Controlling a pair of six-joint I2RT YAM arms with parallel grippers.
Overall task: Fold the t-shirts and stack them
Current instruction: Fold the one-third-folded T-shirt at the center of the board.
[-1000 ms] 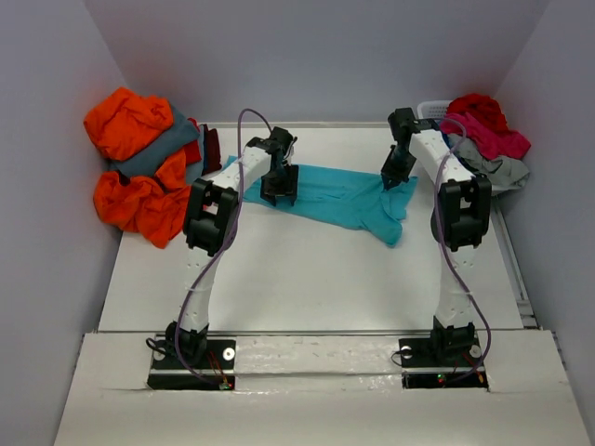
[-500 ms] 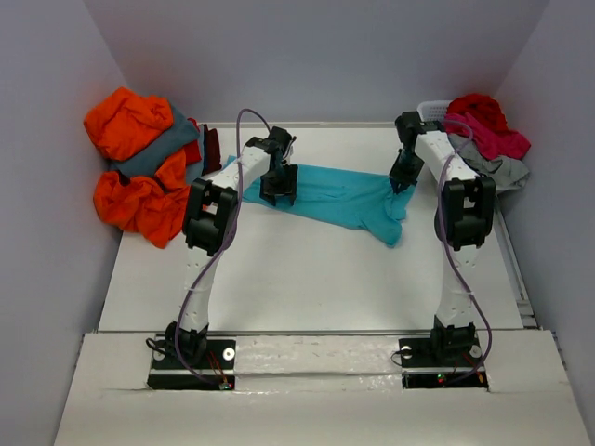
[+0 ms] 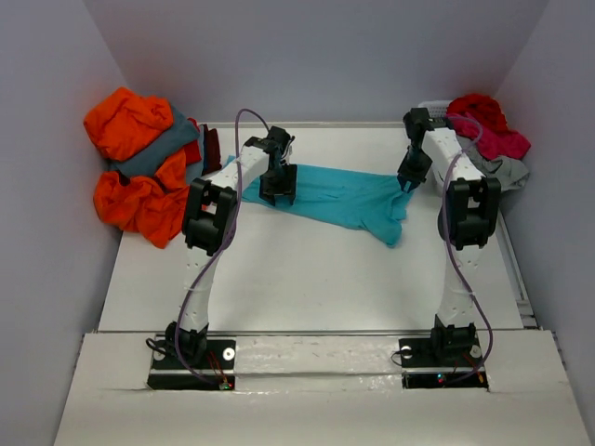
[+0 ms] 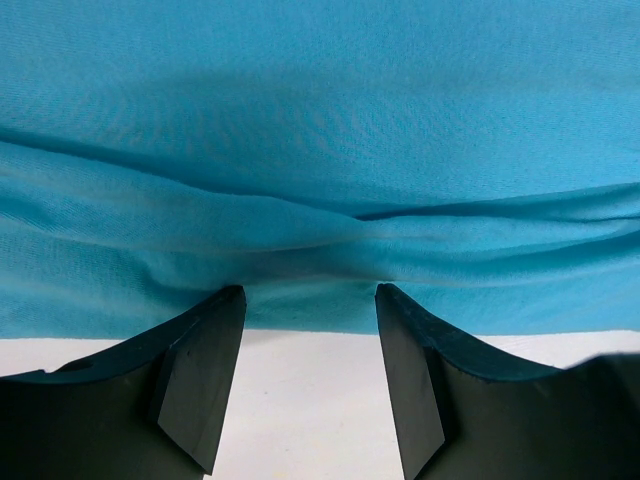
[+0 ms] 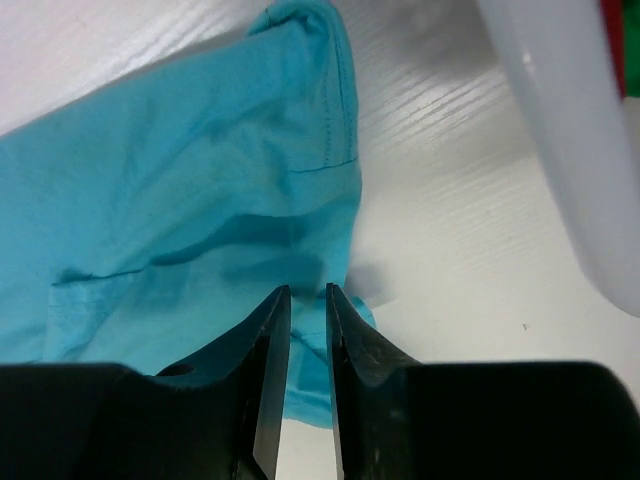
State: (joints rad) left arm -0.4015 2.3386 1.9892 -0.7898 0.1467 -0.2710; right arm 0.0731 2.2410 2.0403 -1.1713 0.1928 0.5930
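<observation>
Two sets: left fingers [image 4: 200,380] spread, turquoise t-shirt [image 4: 320,150] fold just ahead; right fingers [image 5: 262,380] near-closed, grip unclear. Pinch hem w/ both, pull taut.

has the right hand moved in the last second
Yes. In the top view the right hand has shifted right, closer to the white slatted plastic basket.
</observation>
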